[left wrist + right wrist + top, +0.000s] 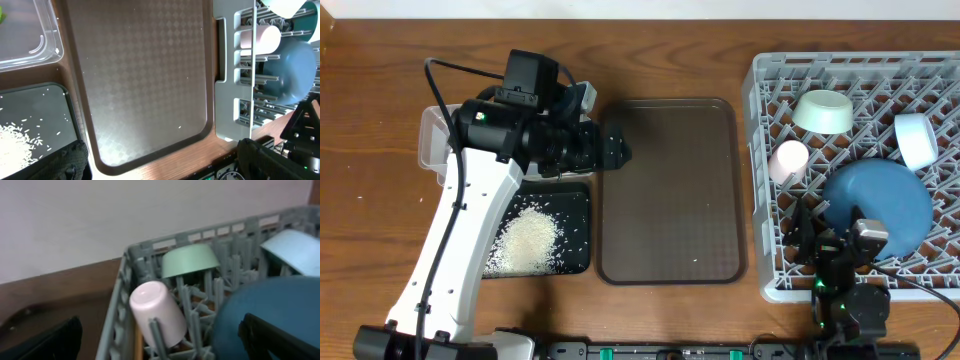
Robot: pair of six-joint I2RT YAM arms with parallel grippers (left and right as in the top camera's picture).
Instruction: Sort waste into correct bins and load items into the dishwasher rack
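Note:
The grey dishwasher rack point(765, 250) stands at the right. It holds the mint-green bowl point(823, 110), the pink cup point(787, 160), the white bowl point(917, 140) and the dark-blue plate point(876, 205). The black tray point(578, 200) holds a heap of white rice point(528, 240). The clear tub point(430, 135) lies behind it, mostly under my left arm. A yellow-green sliver of the wrapper point(1, 15) shows in it. The napkin is hidden. My left gripper point(615, 150) is open and empty above the brown tray's left edge. My right gripper point(817, 235) is open and empty at the rack's front, near the plate and the cup point(155, 312).
The flat brown serving tray point(670, 190) lies between the bins and the rack, with a few rice grains point(179, 127) on it. The rack's wall point(225, 100) stands close to the tray's right edge. The wooden table point(380, 230) surrounds everything.

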